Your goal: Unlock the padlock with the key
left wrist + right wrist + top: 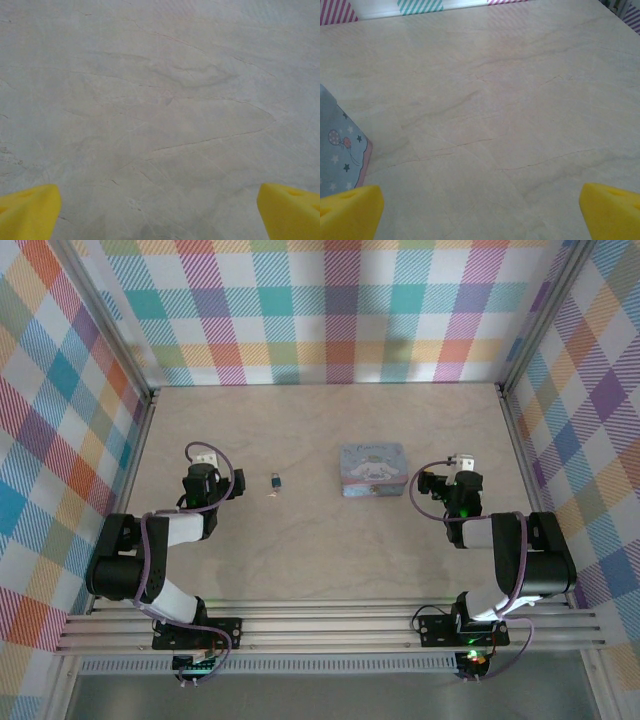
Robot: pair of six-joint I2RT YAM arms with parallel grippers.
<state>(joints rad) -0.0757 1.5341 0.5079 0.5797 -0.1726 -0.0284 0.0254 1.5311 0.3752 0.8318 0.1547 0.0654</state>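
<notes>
Quick tally on the surface (pixel 320 560): two arms, the left arm (pixel 165 535) and the right arm (pixel 510 550). One padlock (pixel 275 480). One key (pixel 272 493), just beside it. One pale-blue tin (pixel 374 470). Left wrist view: two yellow fingertips (pixel 27 212). Right wrist view: two more yellow fingertips (pixel 612 212). Four tips in all.

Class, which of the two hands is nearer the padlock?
The left hand: the padlock lies to its right, whereas the tin stands between padlock and right hand.
</notes>
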